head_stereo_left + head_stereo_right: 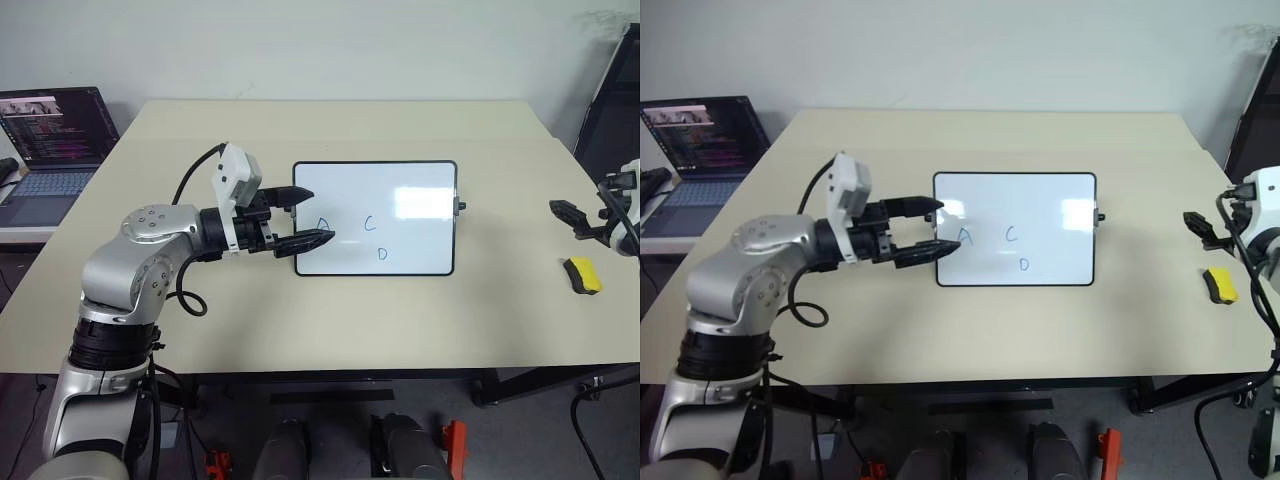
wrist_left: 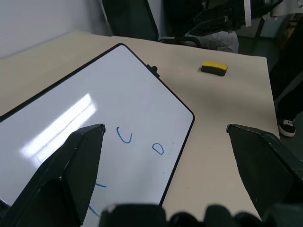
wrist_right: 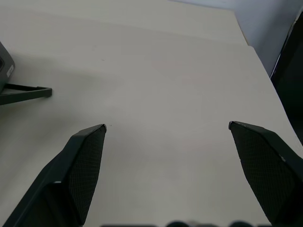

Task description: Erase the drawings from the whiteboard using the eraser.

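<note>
The small white glossy whiteboard [image 1: 375, 218] with a thin black frame lies flat in the middle of the beige tabletop [image 1: 330, 320]. Three small blue letters [image 1: 370, 224] are on it. The left gripper [image 1: 308, 215] hangs over the board's left edge, near the letter A. Its jaws are wide open and hold nothing. The little yellow block eraser [image 1: 582, 276] with a dark underside lies well to the right of the board. The right gripper [image 1: 566, 214] is close to the eraser, a bit further back. Its jaws are wide open and empty too.
</note>
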Available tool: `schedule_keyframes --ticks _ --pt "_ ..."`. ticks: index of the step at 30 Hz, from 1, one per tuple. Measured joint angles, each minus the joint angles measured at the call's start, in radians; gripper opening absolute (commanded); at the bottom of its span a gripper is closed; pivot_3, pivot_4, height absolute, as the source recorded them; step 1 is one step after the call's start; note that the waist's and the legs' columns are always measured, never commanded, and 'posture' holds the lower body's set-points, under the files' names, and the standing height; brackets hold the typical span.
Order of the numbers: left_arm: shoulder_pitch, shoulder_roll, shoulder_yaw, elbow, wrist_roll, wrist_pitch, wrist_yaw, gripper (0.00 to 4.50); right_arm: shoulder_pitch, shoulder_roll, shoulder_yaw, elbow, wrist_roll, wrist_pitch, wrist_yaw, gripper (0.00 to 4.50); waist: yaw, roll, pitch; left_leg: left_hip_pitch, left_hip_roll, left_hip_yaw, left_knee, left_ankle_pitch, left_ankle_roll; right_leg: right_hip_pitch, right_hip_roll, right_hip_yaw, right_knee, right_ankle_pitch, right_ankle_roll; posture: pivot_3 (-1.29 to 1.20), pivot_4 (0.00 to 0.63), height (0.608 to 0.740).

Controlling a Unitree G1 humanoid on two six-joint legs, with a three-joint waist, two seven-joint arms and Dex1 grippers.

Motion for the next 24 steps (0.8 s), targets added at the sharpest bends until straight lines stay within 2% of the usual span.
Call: schedule_keyframes --ticks 3,7,14,20,24 --pt "-0.008 -0.053 -0.015 0.000 -0.003 -0.003 -0.003 4.50 0.000 0.000 0.000 0.009 -0.006 0.028 -0.001 4.47 0.003 0.000 0.000 0.000 0.000 0.000 0.001 0.000 0.000 0.000 0.000 0.000 0.000 0.000 0.000 0.00 0.150 0.740" --pt "-0.044 -0.135 -0.094 0.002 0.006 -0.005 -0.012 4.50 -0.020 -0.001 0.000 0.032 -0.006 0.066 0.000 4.47 0.003 0.000 0.000 -0.001 0.000 0.000 0.002 0.000 0.000 0.000 0.000 0.000 0.000 0.000 0.000 0.00 0.150 0.740" --pt "-0.089 -0.292 -0.165 0.072 0.021 -0.051 -0.015 4.50 -0.057 -0.078 0.054 0.147 -0.020 0.140 0.084 4.47 0.000 0.000 0.000 0.000 0.000 0.001 0.002 0.000 0.000 0.000 0.000 0.001 0.000 0.000 0.000 0.00 0.150 0.740" --pt "-0.095 -0.377 -0.302 0.202 0.197 -0.217 -0.013 4.50 -0.074 -0.125 0.138 0.317 -0.057 0.089 0.203 4.47 0.002 0.000 0.000 -0.001 0.000 0.002 0.004 0.000 0.000 0.000 0.000 0.002 0.000 0.000 0.000 0.00 0.150 0.740" --pt "-0.103 -0.435 -0.348 0.256 0.255 -0.296 -0.017 4.50 -0.121 -0.147 0.176 0.465 -0.111 -0.005 0.254 4.47 0.000 0.000 0.000 -0.001 0.000 0.002 0.005 0.000 0.000 0.000 0.000 0.002 0.000 0.000 0.001 0.00 0.150 0.740"
